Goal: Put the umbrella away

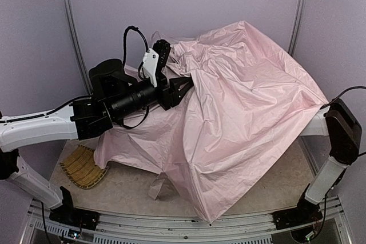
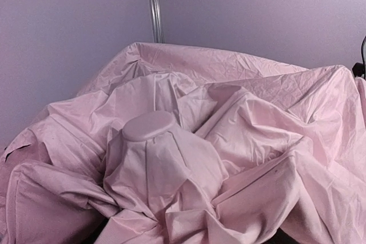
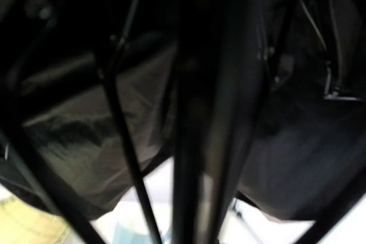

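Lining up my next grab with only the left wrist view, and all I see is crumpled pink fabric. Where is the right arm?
Observer: The right arm runs in under the right edge of the umbrella canopy; its jaws are hidden.
Operator: What does its wrist camera show?
Observer: The black underside and thin black ribs, close and blurred.
Operator: Anything else on the table?
Observer: A woven straw piece lies at the front left of the table.

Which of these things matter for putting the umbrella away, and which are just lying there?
Part of the job: the umbrella, its pink canopy spread over the table; the left gripper at its folds.
Just lying about: the woven straw mat, near left on the table.
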`<move>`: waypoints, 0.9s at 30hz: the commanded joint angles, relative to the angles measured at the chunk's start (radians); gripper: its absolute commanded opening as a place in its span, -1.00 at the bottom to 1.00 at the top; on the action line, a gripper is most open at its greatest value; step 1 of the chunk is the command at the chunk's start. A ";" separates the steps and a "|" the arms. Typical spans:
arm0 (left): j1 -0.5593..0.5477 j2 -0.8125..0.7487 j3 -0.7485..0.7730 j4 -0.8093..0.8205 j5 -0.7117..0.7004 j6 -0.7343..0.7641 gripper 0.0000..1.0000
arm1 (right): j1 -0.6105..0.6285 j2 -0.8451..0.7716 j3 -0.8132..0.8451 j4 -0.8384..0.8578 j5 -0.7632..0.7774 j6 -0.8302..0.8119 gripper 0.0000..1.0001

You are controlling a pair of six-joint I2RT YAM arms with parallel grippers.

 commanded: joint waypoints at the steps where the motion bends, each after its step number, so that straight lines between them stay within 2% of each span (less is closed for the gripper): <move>1: -0.010 0.046 -0.035 -0.084 0.005 0.029 0.05 | 0.038 0.127 -0.046 0.171 0.066 0.052 -0.57; 4: 0.003 0.088 -0.118 -0.089 0.018 0.007 -0.13 | 0.044 0.275 -0.122 0.306 0.171 0.141 -0.47; 6: 0.005 0.139 -0.197 -0.053 0.006 -0.007 -0.34 | 0.057 0.385 -0.165 0.398 0.207 0.170 -0.45; 9: 0.003 0.218 -0.311 0.050 0.004 -0.015 -0.39 | 0.080 0.537 -0.218 0.559 0.236 0.212 -0.44; 12: 0.001 0.294 -0.344 0.068 0.030 -0.036 -0.39 | 0.086 0.586 -0.244 0.637 0.256 0.256 -0.49; 17: 0.003 0.339 -0.363 0.119 0.061 -0.067 -0.39 | 0.086 0.553 -0.263 0.574 0.283 0.205 -0.50; 21: 0.004 0.296 -0.352 0.113 0.064 -0.072 -0.36 | 0.085 0.457 -0.318 0.561 0.288 0.175 -0.58; 23: 0.003 0.238 -0.352 0.116 0.077 -0.068 -0.25 | 0.083 0.381 -0.354 0.526 0.296 0.152 -0.68; 27: 0.002 0.118 -0.366 0.134 0.090 -0.064 0.21 | 0.064 0.155 -0.400 0.286 0.294 0.096 -0.85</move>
